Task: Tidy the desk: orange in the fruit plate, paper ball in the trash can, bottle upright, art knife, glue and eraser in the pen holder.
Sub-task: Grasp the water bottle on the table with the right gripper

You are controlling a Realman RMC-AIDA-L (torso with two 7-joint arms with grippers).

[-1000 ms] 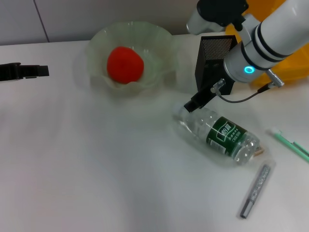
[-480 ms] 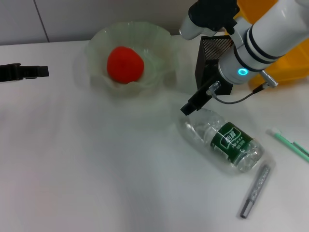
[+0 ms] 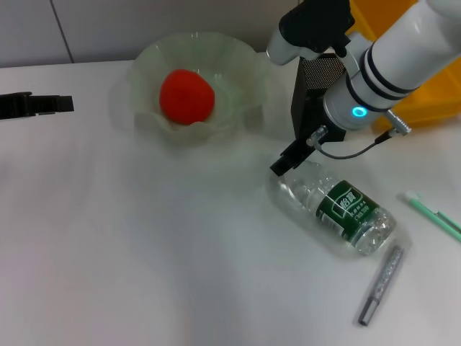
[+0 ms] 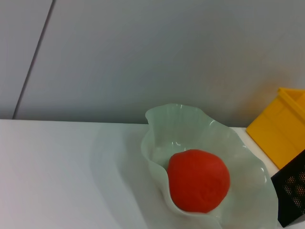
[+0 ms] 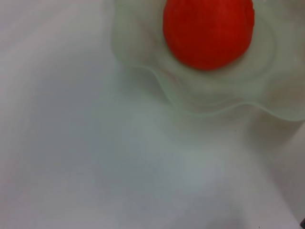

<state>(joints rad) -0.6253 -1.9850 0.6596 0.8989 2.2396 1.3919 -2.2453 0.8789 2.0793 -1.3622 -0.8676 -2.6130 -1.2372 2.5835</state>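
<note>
The orange (image 3: 186,96) lies in the pale green fruit plate (image 3: 238,58) at the back; both also show in the left wrist view (image 4: 198,180) and the right wrist view (image 5: 208,31). The clear bottle (image 3: 335,205) with a green label lies on its side at the right. My right gripper (image 3: 288,160) hangs right at the bottle's cap end, in front of the black mesh pen holder (image 3: 310,94). A silver art knife (image 3: 382,285) lies near the front right. My left gripper (image 3: 36,106) is parked at the left edge. Paper ball and eraser are out of view.
A green and white stick (image 3: 432,214) lies at the right edge. A yellow bin (image 3: 425,94) stands behind my right arm, beside the pen holder. The white table (image 3: 144,252) stretches across the left and front.
My right gripper has shifted a little down toward the bottle's cap end. The bottle has slid slightly right and toward the front. The left arm has not moved.
</note>
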